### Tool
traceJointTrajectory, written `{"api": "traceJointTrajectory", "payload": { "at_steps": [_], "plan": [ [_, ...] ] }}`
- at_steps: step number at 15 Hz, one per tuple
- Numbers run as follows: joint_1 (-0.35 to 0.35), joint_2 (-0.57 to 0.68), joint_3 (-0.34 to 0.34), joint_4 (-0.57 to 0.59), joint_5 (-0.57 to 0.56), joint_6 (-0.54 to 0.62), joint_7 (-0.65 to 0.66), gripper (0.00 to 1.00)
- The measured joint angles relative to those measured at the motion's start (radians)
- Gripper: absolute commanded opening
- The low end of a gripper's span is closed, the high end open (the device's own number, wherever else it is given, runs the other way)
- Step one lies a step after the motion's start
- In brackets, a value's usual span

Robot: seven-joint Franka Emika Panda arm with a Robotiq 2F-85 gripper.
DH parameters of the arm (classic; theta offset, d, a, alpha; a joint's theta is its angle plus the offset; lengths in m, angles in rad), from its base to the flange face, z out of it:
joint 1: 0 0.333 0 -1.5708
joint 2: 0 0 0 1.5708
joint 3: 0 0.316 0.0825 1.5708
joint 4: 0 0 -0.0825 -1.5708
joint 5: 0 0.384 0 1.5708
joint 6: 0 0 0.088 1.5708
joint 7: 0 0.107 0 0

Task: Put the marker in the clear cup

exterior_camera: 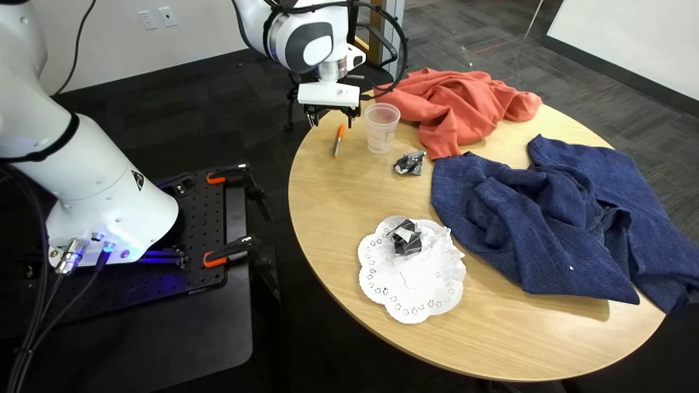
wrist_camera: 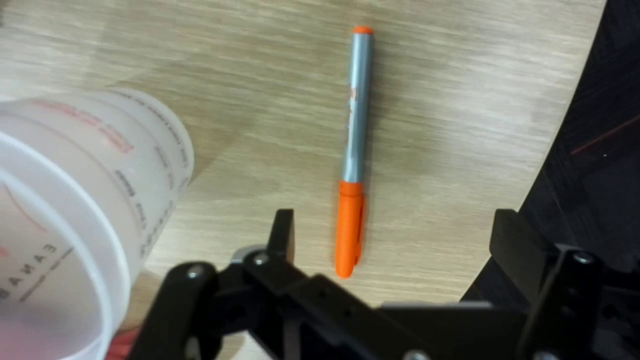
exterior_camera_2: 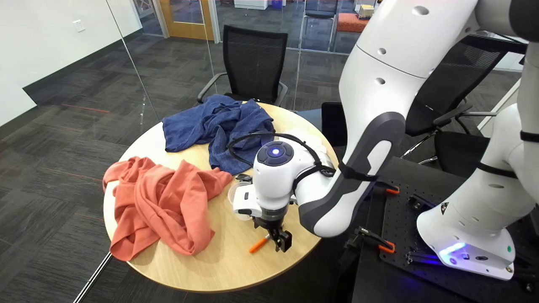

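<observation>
The orange-capped marker (wrist_camera: 354, 150) lies flat on the wooden surface (exterior_camera: 338, 218), and above it I see the claw (wrist_camera: 392, 225) hanging, its fingers (wrist_camera: 509, 235) spread wide apart. Near the marker the clear cup (exterior_camera: 381, 131) stands upright, with a crumpled wrapper (exterior_camera: 409, 164) close by and a red cloth (exterior_camera: 464, 101) heaped next to them. Farther out, a blue cloth (exterior_camera: 535, 240) lies rumpled beside the red one, and a paper doily (exterior_camera: 377, 278) holds crumpled white paper (exterior_camera: 439, 259) and a second dark wrapper (exterior_camera: 407, 243).
</observation>
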Motion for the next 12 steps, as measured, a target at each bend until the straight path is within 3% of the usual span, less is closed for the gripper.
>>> {"api": "traceJointTrajectory", "payload": {
  "at_steps": [12],
  "plan": [
    [0.013,0.093,-0.011,0.084,-0.058,-0.002,0.053,1.0]
  ]
}}
